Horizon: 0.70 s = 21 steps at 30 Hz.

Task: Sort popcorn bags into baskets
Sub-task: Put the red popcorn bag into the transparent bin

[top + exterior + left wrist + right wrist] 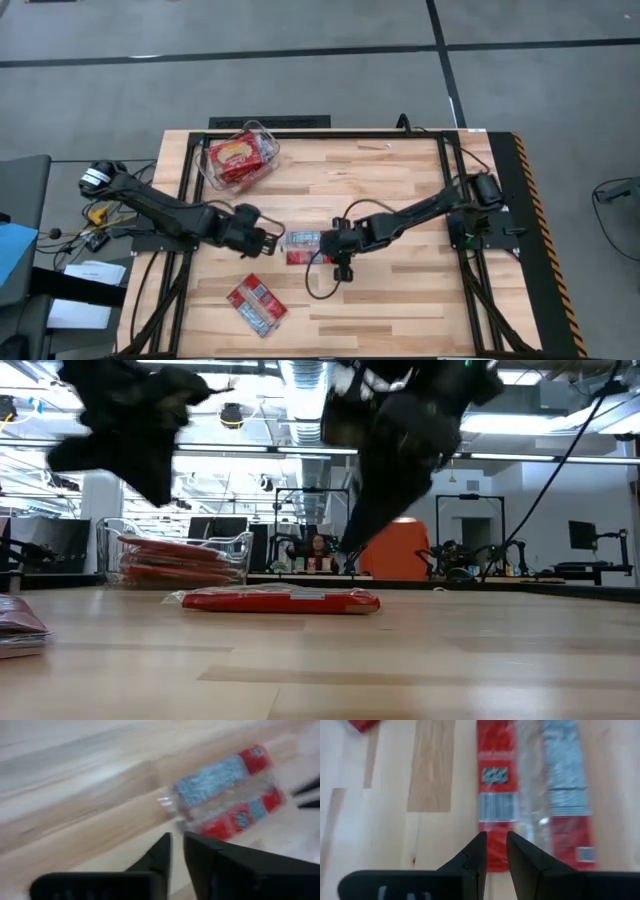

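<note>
low view: packet [282,600] lies flat on tabletop [400,660]; high view hides this.
left gripper [177,851] fingers: narrow gap, empty.
right gripper [495,851] fingers: slightly spread, empty, over packet.

A wooden table [400,180] fills the middle of the high view, on grey floor [300,80]. At its left edge lie white papers [85,290]. An orange object [395,555] stands centre-right in the low view.

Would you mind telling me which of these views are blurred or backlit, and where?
Left wrist view: the packet and the table are streaked with motion blur. Right wrist view: the packet's far end is soft. Low view: both arms are dark silhouettes against bright ceiling lights; the bin and middle packet stay readable. High view: evenly lit, sharp.
</note>
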Each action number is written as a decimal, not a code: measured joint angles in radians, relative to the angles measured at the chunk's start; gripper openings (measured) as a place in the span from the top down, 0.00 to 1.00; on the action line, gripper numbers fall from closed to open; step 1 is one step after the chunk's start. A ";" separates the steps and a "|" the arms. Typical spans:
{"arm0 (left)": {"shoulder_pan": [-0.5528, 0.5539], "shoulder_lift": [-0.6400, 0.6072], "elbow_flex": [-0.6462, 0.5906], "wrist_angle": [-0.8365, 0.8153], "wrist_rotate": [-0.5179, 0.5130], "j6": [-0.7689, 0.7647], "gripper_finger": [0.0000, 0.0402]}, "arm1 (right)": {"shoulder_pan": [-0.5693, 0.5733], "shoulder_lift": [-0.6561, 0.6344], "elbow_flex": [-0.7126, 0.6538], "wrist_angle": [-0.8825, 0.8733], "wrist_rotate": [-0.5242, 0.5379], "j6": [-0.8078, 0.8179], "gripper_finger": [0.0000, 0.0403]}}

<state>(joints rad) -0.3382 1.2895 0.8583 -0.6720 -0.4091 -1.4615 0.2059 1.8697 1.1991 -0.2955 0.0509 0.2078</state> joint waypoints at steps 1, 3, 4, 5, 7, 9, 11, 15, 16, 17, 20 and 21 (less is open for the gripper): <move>-0.020 -0.004 0.000 -0.018 -0.022 -0.030 0.87 | 0.004 0.020 0.000 -0.003 0.000 0.017 0.76; -0.054 0.001 -0.019 0.022 -0.053 -0.094 0.80 | 0.005 0.046 -0.015 -0.020 0.004 0.043 0.76; -0.066 0.003 -0.035 0.046 -0.063 -0.121 0.76 | 0.005 0.063 -0.017 -0.005 0.005 0.055 0.76; -0.072 0.009 -0.051 0.074 -0.075 -0.141 0.72 | 0.004 0.071 -0.025 0.010 0.010 0.061 0.76; -0.076 0.036 -0.088 0.182 -0.075 -0.165 0.65 | 0.001 0.063 -0.041 0.010 0.019 0.065 0.76; -0.076 0.061 -0.129 0.275 -0.078 -0.203 0.58 | -0.001 0.063 -0.063 0.027 0.026 0.076 0.76; -0.076 0.105 -0.165 0.379 -0.081 -0.239 0.53 | -0.007 0.064 -0.077 0.029 0.029 0.091 0.76; -0.076 0.184 -0.203 0.463 -0.088 -0.352 0.45 | -0.011 0.062 -0.090 0.036 0.023 0.114 0.76; -0.076 0.196 -0.206 0.460 -0.092 -0.365 0.44 | -0.011 0.062 -0.090 0.042 0.022 0.114 0.76; -0.076 0.216 -0.207 0.479 -0.099 -0.372 0.43 | -0.010 0.062 -0.090 0.045 0.023 0.113 0.76; -0.072 0.271 -0.206 0.592 -0.103 -0.379 0.41 | -0.003 0.063 -0.092 0.070 0.027 0.110 0.76; -0.067 0.297 -0.206 0.669 -0.108 -0.372 0.41 | -0.004 0.064 -0.092 0.073 0.027 0.110 0.76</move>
<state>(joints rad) -0.4055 1.5867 0.6525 -0.0033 -0.5172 -1.8332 0.2024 1.9339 1.1076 -0.2225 0.0776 0.3176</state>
